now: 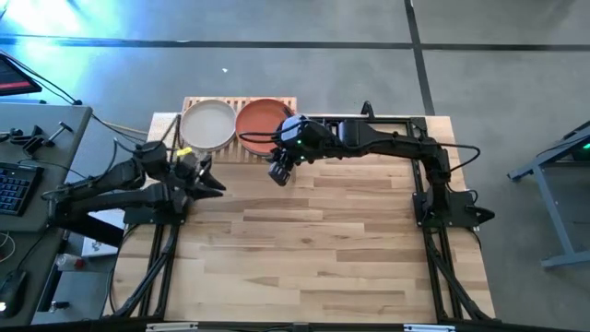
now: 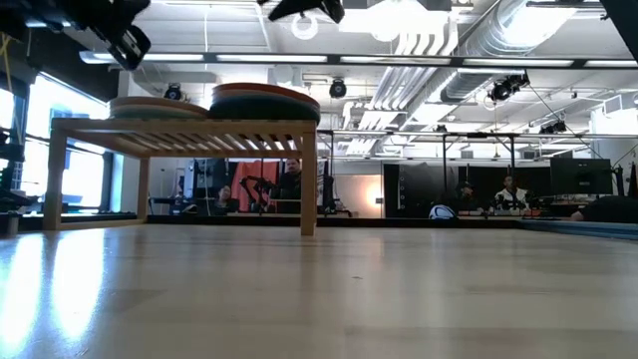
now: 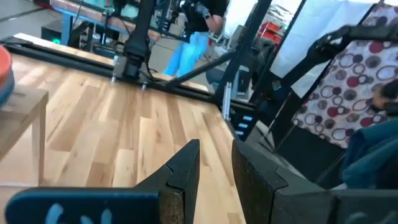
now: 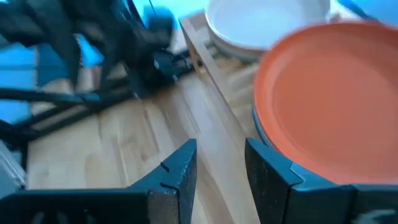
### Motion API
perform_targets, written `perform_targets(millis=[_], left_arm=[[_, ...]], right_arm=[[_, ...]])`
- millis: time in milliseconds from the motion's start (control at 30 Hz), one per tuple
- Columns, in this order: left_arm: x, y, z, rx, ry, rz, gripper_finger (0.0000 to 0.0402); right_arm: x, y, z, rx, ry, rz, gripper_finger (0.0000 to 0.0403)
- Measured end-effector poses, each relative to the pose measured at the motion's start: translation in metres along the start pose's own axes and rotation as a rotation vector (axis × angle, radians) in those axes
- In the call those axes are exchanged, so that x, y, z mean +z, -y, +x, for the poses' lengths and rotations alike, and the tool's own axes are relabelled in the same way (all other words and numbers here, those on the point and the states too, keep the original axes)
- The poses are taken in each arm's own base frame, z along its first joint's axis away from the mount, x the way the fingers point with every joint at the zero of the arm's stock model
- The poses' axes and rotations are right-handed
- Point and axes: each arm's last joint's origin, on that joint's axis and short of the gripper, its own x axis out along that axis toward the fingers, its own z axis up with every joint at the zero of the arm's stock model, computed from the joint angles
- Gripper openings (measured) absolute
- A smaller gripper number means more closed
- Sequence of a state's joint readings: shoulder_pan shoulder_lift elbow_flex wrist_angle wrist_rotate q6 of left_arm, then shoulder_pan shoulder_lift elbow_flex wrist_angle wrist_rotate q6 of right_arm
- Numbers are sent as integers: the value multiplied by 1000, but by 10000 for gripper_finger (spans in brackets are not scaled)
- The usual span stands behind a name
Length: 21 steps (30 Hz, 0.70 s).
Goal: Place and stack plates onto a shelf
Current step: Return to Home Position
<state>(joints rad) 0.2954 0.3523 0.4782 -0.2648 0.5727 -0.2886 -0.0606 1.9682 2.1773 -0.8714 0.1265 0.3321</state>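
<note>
The shelf (image 1: 288,103) stands at the table's far edge, left of the middle, and bears two stacks of plates. A beige plate (image 1: 208,123) tops the left stack and a terracotta plate (image 1: 262,118) tops the right stack; in the right wrist view a blue plate (image 4: 264,138) shows under the terracotta plate (image 4: 329,99). In the low view both stacks (image 2: 264,98) rest on the slatted top (image 2: 179,128). My right gripper (image 4: 221,168) hangs open in the air just in front of the right stack. My left gripper (image 3: 216,171) is open near the table's left edge, in front of the shelf.
The wooden tabletop (image 1: 313,249) stretches bare from the shelf to the near edge. A grey side table with a keyboard (image 1: 14,184) stands to the left. People sit at desks in the room beyond (image 2: 508,194).
</note>
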Motion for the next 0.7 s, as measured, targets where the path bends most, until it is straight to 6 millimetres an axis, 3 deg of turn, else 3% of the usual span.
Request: perform_targets(millis=[467, 700], left_arm=[[-65, -12, 32, 6, 31, 31, 83], [-74, -6, 36, 201, 63, 117, 83]], right_arm=[[14, 1, -7, 71, 110, 28, 114], [15, 3, -7, 67, 113, 31, 114]])
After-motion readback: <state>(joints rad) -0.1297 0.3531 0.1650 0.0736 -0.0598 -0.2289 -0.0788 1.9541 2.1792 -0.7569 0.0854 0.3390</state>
